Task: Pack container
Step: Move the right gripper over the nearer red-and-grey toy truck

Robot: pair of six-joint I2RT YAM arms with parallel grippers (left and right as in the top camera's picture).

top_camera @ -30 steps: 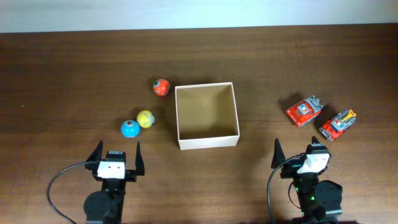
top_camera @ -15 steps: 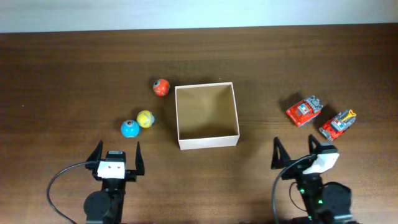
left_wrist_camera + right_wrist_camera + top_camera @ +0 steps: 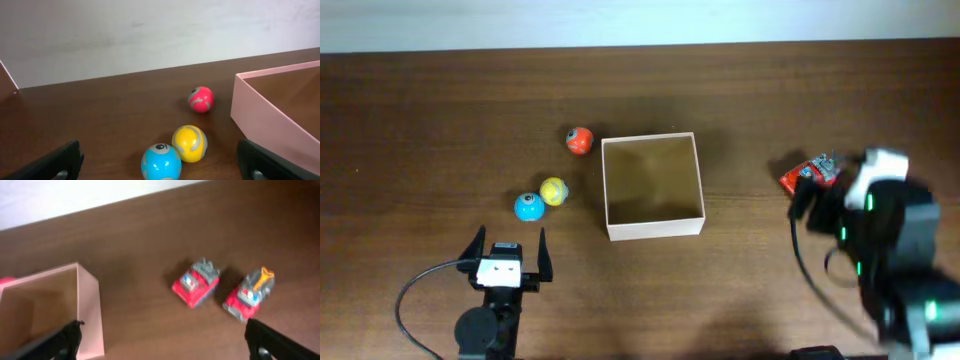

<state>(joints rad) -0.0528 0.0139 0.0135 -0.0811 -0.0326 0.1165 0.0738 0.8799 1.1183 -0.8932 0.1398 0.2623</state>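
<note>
Dark wood table (image 3: 420, 110), container (image 3: 655, 228) well left of wide, empty right end effector (image 3: 165, 345).

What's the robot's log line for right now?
container empty | left claw open, empty | right claw open, by toy trucks | nothing packed yet

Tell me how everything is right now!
container: open-topped, empty
red ball: on table, loose
yellow ball: on table, loose
blue ball: on table, loose
grey-topped red car: upright on table
orange-topped red car: upright on table
left end effector: open, empty
right end effector: open, empty
</note>
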